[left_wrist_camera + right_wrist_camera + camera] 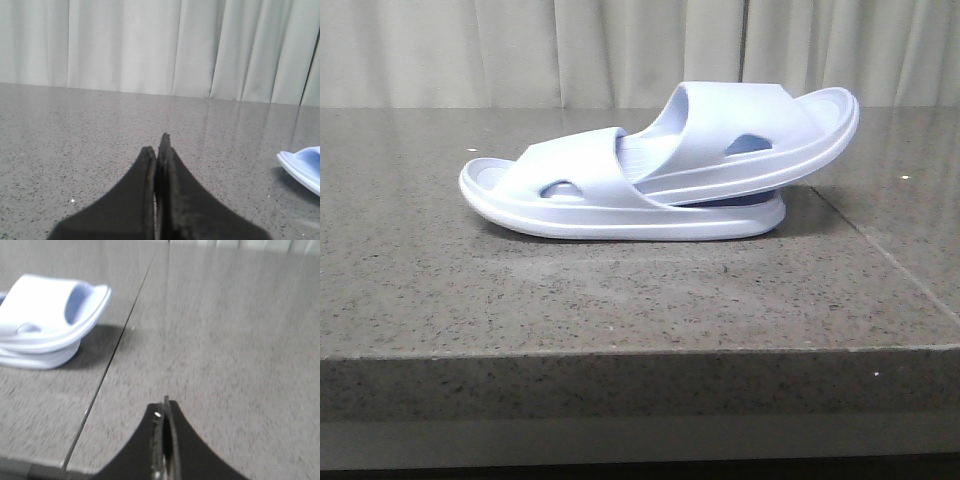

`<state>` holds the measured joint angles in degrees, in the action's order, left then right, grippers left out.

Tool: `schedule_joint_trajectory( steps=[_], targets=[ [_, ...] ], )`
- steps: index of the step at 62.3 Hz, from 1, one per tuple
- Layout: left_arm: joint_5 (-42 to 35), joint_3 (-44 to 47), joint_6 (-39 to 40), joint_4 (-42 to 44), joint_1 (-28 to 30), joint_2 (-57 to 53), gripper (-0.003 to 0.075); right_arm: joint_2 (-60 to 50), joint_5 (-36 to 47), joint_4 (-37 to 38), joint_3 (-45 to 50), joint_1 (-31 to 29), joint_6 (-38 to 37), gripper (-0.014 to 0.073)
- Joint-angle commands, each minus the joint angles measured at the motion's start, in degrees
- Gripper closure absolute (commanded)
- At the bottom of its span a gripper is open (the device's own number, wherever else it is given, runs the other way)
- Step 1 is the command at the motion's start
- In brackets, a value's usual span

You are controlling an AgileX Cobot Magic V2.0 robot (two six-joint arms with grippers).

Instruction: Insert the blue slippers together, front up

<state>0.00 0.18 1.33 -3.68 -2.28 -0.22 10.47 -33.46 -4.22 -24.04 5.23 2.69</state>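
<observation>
The two pale lavender-blue foam slide slippers [660, 170] lie nested on the speckled grey stone table [620, 300]: the lower slipper [570, 195] sits flat, and the upper slipper [760, 135] has its heel tucked under the lower one's wide strap, its far end tilting up and off to the right. That reads as the joining already done, one slide pushed into the other so the pair holds together as a unit. Neither arm shows in the front view; both sit well apart from the pair, which fits a finished task. The left gripper [159, 150] has its dark fingers pressed together on nothing, and its camera catches only an edge of the lower sole [302, 167] at the side. The right gripper [166, 412] is likewise closed and empty; its view shows the raised end of the pair [55, 322] and a table seam [120, 340] running just beside it, while the front view alone shows the tucked strap.
</observation>
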Motion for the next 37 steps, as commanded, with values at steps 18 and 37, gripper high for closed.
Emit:
schedule_joint_trajectory(
  steps=[18, 37],
  targets=[
    [-4.53, 0.28, -0.08, 0.08, 0.21, -1.05, 0.0741, -8.01, 28.36, 0.66, 19.05, 0.02, 0.49, 0.0662],
    [-4.53, 0.28, -0.08, 0.08, 0.21, -1.05, 0.0741, -12.03, 34.94, 0.61, 25.22, -0.3, 0.49, 0.0662]
  ],
)
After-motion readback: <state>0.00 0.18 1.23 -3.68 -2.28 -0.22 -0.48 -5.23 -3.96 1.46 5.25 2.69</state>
